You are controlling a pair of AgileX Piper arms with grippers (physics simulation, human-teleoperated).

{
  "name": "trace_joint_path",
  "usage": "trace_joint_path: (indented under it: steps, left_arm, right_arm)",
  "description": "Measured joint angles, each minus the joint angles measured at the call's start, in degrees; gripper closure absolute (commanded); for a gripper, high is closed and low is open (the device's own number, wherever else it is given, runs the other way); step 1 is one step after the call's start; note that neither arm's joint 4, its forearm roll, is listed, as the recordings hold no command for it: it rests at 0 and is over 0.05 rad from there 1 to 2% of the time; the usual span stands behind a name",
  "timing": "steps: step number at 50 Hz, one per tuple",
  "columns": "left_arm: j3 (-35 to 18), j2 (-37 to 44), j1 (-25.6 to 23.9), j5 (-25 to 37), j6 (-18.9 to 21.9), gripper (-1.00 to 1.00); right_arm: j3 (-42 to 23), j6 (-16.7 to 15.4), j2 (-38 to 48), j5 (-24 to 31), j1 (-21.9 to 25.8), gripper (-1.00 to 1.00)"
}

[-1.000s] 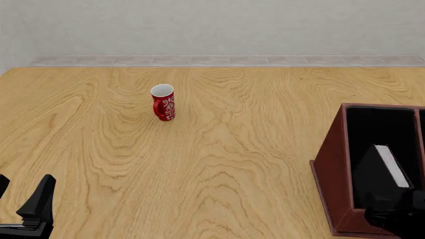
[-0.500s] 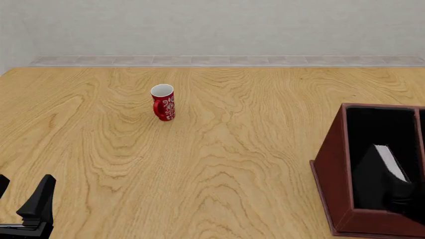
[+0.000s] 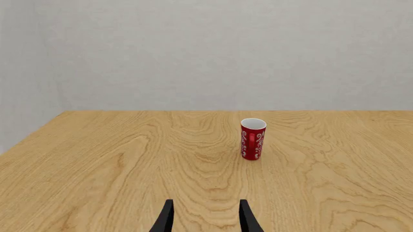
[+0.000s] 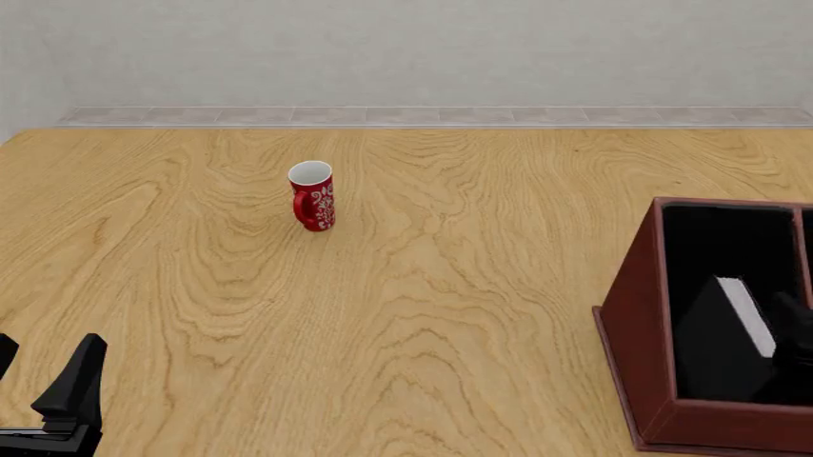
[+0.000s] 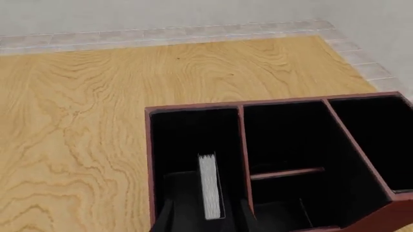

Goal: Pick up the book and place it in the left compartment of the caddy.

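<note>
The black book (image 4: 724, 338) with white page edges (image 5: 208, 186) stands inside the left compartment (image 4: 718, 238) of the reddish-brown caddy (image 4: 631, 319). In the right wrist view the same compartment (image 5: 193, 130) shows against the caddy's outer wall (image 5: 149, 159). My right gripper (image 5: 205, 222) hovers over the book with its fingers spread on either side of the page edges, open. From the front it is only a dark shape (image 4: 797, 335) at the right edge. Near the table's front left corner, my left gripper (image 4: 57, 405) is open and holds nothing (image 3: 205, 221).
A red-and-white patterned mug (image 4: 312, 196) stands upright on the wooden table, left of centre and well away from the caddy; the left wrist view also shows the mug (image 3: 253, 139). The caddy has further black compartments (image 5: 284, 135) to the right of the book's.
The right gripper's dark body has shifted from the caddy's near wall up toward the right edge of the front view. The book stays in the compartment. The left arm has not moved.
</note>
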Motion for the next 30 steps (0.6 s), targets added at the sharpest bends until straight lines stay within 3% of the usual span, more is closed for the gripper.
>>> trace_joint_path:
  steps: [30]
  left_arm:
    - [0.0, 0.0, 0.0, 0.0, 0.0, -1.0]
  right_arm:
    - [-11.2, -1.9, -0.5, 4.9, -0.4, -1.0]
